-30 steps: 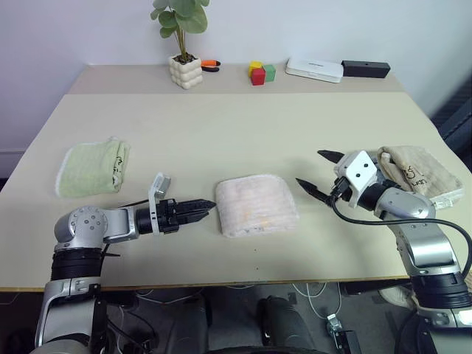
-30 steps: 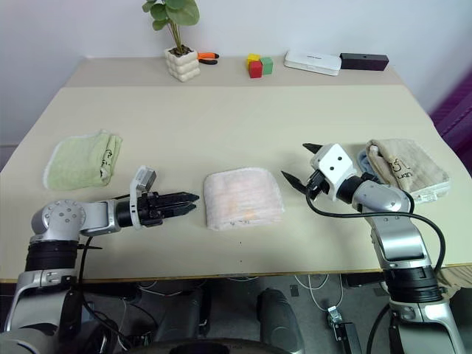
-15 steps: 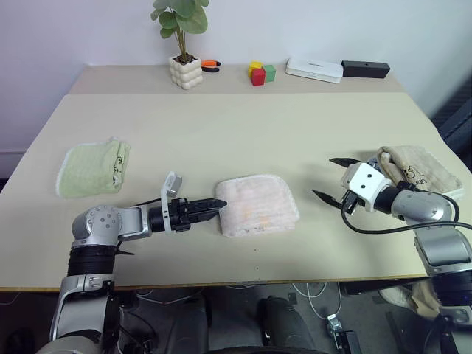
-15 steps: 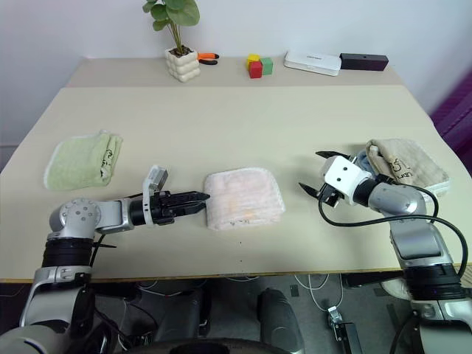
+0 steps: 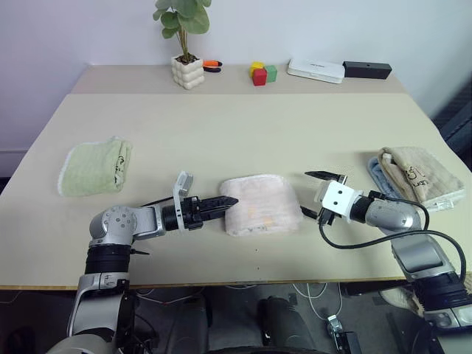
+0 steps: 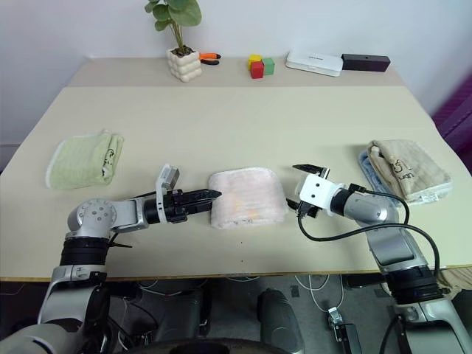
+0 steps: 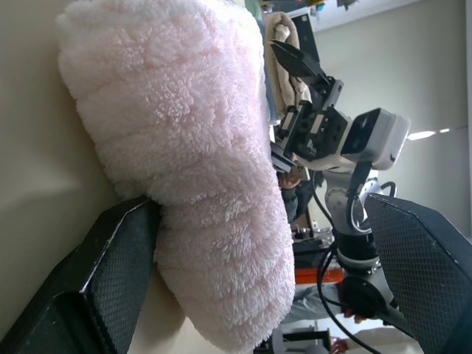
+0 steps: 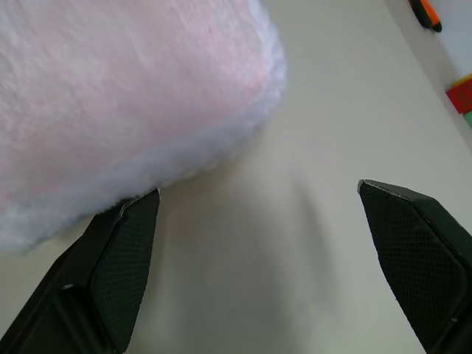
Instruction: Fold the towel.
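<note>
A pale pink fluffy towel (image 5: 259, 204) lies folded into a thick pad near the front middle of a beige worktop (image 5: 236, 125). The robot's two arms reach in toward it from either side.

The left pincer (image 5: 226, 201) lies level, pointing across at the towel's left edge. Its black fingers are spread wide, and in the left wrist view one finger (image 7: 110, 258) sits against the underside of the towel's near fold while the other stands well clear of the cloth. It grips nothing.

The right pincer (image 5: 316, 195) sits just beside the towel's right edge, angled slightly downward. Its fingers are also spread; in the right wrist view one fingertip (image 8: 125, 251) meets the fluffy rim of the towel and the other hangs over bare worktop.

A light green folded towel (image 5: 94, 167) rests at the left side, and a beige folded towel (image 5: 419, 175) at the right. Along the back stand a potted plant (image 5: 184, 44), coloured blocks (image 5: 261, 73), a white box (image 5: 316, 70) and a black bar (image 5: 366, 69).
</note>
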You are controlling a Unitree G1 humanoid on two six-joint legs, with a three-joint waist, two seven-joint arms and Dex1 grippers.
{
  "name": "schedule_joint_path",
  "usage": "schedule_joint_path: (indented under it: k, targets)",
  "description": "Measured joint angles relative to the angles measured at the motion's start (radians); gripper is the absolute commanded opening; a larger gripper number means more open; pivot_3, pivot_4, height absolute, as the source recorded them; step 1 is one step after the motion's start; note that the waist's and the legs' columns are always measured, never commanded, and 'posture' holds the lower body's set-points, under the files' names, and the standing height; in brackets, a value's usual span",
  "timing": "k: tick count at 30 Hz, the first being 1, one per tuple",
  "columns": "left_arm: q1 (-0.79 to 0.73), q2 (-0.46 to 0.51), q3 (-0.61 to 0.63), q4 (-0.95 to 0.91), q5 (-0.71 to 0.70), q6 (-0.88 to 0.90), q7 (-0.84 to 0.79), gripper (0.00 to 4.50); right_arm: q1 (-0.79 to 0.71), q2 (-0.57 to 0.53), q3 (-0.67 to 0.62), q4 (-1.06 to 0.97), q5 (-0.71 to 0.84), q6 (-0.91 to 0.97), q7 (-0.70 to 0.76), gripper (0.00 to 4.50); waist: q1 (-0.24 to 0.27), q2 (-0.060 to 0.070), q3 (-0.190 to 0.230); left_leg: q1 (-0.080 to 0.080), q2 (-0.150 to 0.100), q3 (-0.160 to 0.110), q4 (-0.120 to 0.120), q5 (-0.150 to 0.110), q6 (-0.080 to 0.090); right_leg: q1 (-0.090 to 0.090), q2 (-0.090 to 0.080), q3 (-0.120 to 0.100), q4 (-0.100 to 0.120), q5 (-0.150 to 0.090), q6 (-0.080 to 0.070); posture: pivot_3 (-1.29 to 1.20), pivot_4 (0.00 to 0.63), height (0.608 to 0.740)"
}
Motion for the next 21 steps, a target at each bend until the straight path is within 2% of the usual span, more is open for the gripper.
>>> schedule_joint_path:
  k: [12, 13, 14, 18, 21]
  targets:
    - [-0.009, -0.027, -0.003, 0.008, 0.007, -0.001, 0.006, 4.50, -0.002, 0.029, 0.012, -0.032, 0.001, 0.012, 0.000, 4.39, 0.001, 0.000, 0.000, 0.000, 0.000, 0.000, 0.000, 0.000, 0.000, 0.001, 0.000, 0.000, 0.000, 0.000, 0.000, 0.00, 0.150, 0.740]
    - [-0.015, -0.028, -0.003, 0.017, 0.010, 0.000, 0.008, 3.97, -0.002, 0.029, 0.012, -0.032, 0.001, 0.012, 0.000, 4.50, 0.001, 0.000, 0.000, 0.000, 0.000, 0.000, 0.000, 0.000, 0.000, 0.001, 0.000, 0.000, 0.000, 0.000, 0.000, 0.00, 0.150, 0.740]
    - [-0.021, -0.029, -0.003, 0.027, 0.017, -0.002, 0.012, 3.68, -0.002, 0.029, 0.012, -0.032, 0.001, 0.012, 0.000, 4.50, 0.001, 0.000, 0.000, 0.000, 0.000, 0.000, 0.000, 0.000, 0.000, 0.001, 0.000, 0.000, 0.000, 0.000, 0.000, 0.00, 0.150, 0.740]
    - [-0.022, -0.038, -0.003, 0.045, 0.027, -0.002, 0.018, 1.76, -0.002, 0.029, 0.012, -0.032, 0.001, 0.012, -0.001, 4.50, -0.002, 0.000, 0.000, 0.000, 0.000, 0.000, 0.000, 0.000, 0.000, 0.000, 0.000, 0.000, 0.000, 0.000, 0.000, 0.00, 0.150, 0.740]
    - [-0.029, -0.040, -0.001, 0.038, 0.021, 0.004, 0.010, 0.08, -0.002, 0.029, 0.012, -0.032, 0.000, 0.012, -0.002, 4.50, 0.001, 0.000, 0.000, 0.000, 0.000, 0.000, 0.000, 0.000, 0.000, 0.001, 0.000, 0.000, 0.000, 0.000, 0.000, 0.00, 0.150, 0.740]
